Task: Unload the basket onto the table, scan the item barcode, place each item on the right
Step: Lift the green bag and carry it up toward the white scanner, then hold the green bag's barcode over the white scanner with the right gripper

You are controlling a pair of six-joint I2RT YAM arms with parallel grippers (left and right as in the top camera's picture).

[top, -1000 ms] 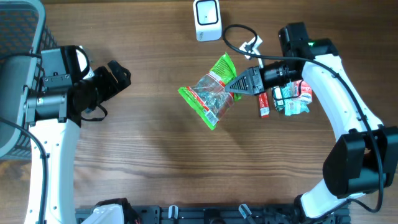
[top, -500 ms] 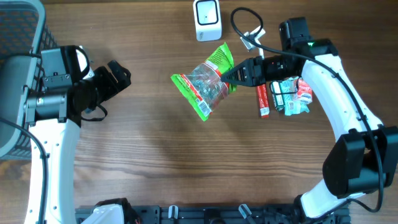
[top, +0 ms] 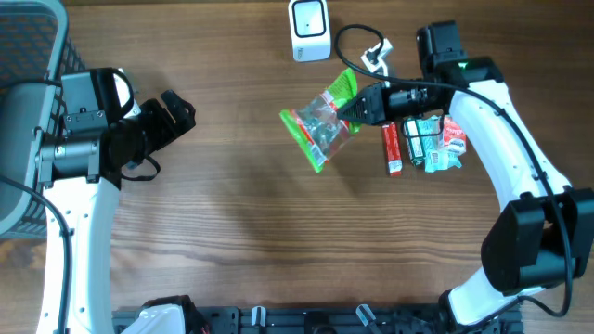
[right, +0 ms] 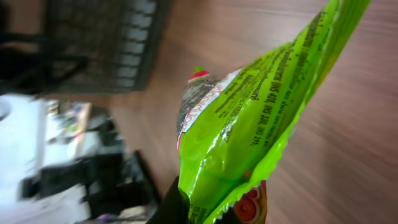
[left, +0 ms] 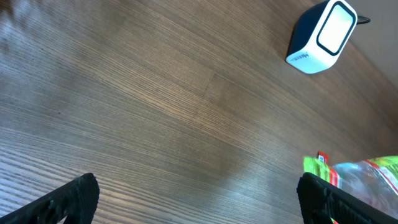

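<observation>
Green-edged, clear-windowed snack bag (top: 320, 128) hung tilted at upper centre of frame; white barcode scanner (top: 309, 30) stood above it, apart.

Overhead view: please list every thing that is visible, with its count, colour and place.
scanner: one, white with a dark face, top centre of the table
snack bag: one, green with a clear window, below the scanner, held at one edge
stick packet: one, red, right of the bag
small packets: count unclear, teal, white and red, beside the stick packet
cable: one, black with a white end, right of the scanner
basket: one, dark grey wire, far left edge
table: one, brown wood
left gripper: one, black, left side, open and empty
right gripper: one, black, shut on the snack bag
</observation>
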